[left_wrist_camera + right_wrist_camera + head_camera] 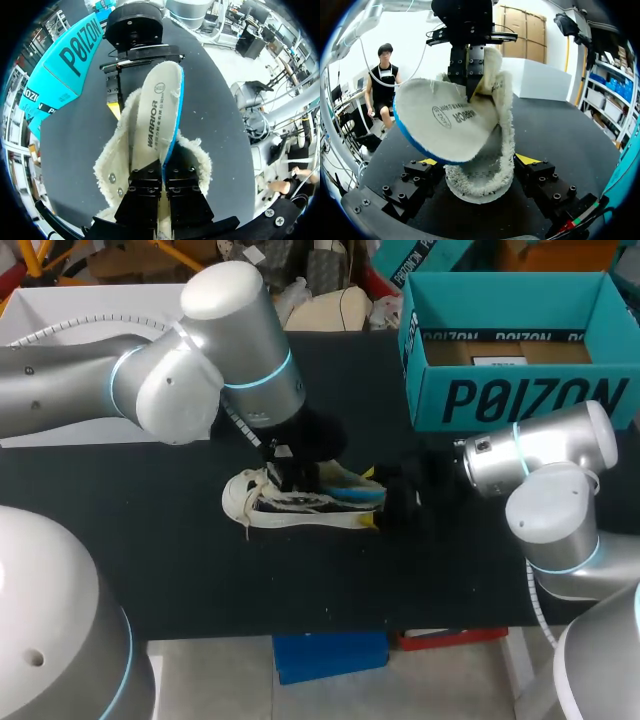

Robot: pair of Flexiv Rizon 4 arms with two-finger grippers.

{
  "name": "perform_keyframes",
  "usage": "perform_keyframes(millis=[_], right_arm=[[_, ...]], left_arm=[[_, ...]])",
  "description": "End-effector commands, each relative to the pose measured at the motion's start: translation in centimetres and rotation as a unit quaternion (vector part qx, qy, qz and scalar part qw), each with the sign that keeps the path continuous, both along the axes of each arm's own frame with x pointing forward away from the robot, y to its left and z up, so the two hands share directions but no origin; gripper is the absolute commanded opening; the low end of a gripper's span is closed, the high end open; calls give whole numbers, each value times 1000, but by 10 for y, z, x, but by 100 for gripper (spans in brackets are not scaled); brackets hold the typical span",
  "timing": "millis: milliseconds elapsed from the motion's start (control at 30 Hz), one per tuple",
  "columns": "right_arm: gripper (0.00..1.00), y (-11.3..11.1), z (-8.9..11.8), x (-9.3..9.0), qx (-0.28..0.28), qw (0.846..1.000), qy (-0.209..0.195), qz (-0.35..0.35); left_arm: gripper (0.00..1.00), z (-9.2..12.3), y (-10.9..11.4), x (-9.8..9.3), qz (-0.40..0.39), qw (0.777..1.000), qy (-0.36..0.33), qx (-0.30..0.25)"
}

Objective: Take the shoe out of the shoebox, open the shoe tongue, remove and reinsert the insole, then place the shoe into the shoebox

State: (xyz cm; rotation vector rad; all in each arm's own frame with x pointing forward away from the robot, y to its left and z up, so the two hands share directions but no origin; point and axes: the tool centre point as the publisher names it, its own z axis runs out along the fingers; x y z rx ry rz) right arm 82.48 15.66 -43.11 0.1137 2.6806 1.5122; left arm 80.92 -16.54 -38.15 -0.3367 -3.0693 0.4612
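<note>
The white fleece-lined shoe [262, 502] stands upright in the middle of the black table [150, 540]. My left gripper [161, 172] comes down from above and is shut on the edge of the white insole [155, 105] with its blue underside, which sticks partly out of the shoe [115, 165]. My right gripper [480, 160] comes in low from the right, and its yellow-tipped fingers [527, 159] press on the shoe [490, 175] from both sides. In the right wrist view the insole [445, 120] fans out above the shoe, pinched by the left gripper [468, 75].
The teal shoebox [520, 400] stands open at the back right of the table, close behind my right arm [540, 455]. A white box [60, 310] sits at the back left, behind my left arm [200, 360].
</note>
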Motion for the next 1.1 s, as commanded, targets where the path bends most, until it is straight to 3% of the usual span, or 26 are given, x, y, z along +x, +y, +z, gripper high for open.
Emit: perform_keyframes(millis=[33,100,200,400,467,533,700,767,933,1100], right_arm=[[0,1,-2,0,-1,1000,0,-1],[0,1,-2,0,-1,1000,0,-1],[0,1,-2,0,-1,1000,0,-1],[0,1,-2,0,-1,1000,0,-1],[0,1,-2,0,-1,1000,0,-1],[0,1,-2,0,-1,1000,0,-1],[0,1,-2,0,-1,1000,0,-1],[0,1,-2,0,-1,1000,0,-1],[0,1,-2,0,-1,1000,0,-1],[0,1,-2,0,-1,1000,0,-1]], left_arm=[[18,-24,0,2,-11,1000,-4,-24],[24,-28,1,2,-14,999,-13,-27],[42,-29,3,-1,-9,998,-23,-50],[53,-23,2,-2,-2,995,-84,-55],[52,-22,2,-2,8,993,-103,-58],[62,-22,0,-3,6,991,-123,-56],[55,-30,-9,0,10,989,-139,-58],[47,-34,-13,3,12,988,-147,-56],[54,-36,-22,6,17,986,-154,-57],[54,-35,-32,13,22,984,-160,-71]])
